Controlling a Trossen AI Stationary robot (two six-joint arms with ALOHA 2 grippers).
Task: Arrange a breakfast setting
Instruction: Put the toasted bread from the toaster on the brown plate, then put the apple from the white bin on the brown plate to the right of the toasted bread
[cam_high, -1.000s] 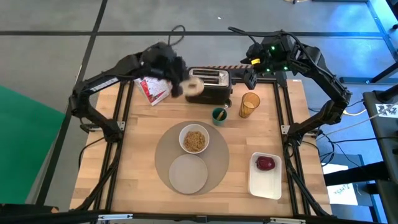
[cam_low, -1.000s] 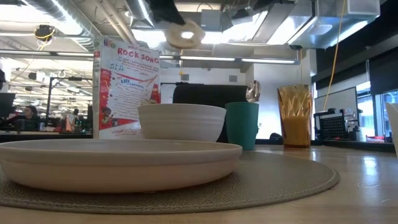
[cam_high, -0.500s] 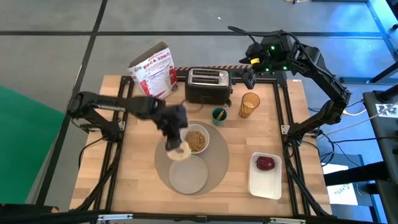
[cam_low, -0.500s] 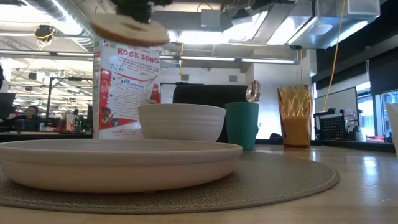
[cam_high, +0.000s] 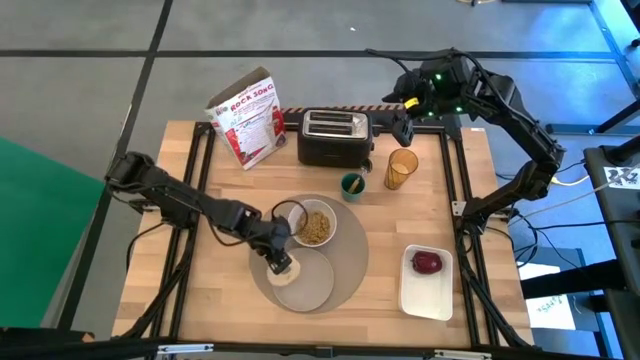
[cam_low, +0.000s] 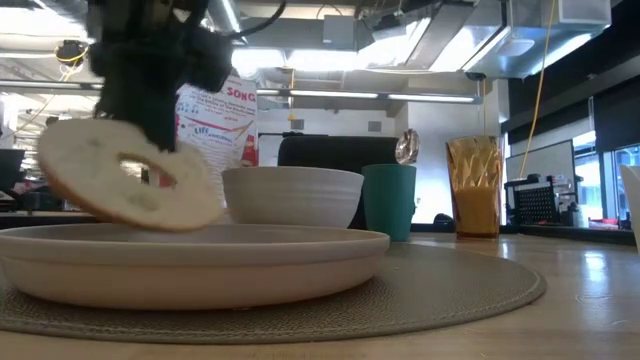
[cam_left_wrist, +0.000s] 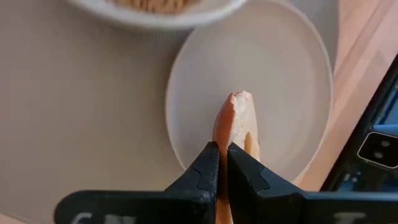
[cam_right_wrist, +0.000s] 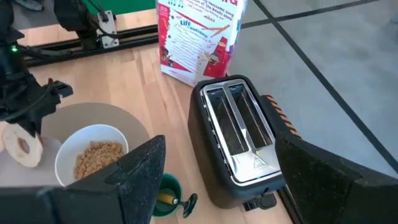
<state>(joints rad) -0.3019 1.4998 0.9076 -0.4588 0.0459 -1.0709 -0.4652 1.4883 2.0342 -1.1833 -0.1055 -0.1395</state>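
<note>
A robotics lab in an open-plan office: behind the wooden table (cam_low: 590, 290), the low view's background shows exposed ceiling ducts (cam_low: 60, 15), strip lights (cam_low: 400, 97) and a seated person (cam_low: 45, 185) at desks, far left.

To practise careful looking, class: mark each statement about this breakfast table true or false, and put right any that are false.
1. The left gripper holds the bagel over the small white plate. True.
2. The white bowl is empty. False: it holds brown cereal.
3. The red apple lies on the white tray. True.
4. The amber cup stands on the placemat. False: it stands on the bare wood near the toaster.
5. The right gripper grips the cereal bag. False: its jaws are open and empty, hanging near the toaster.
</note>
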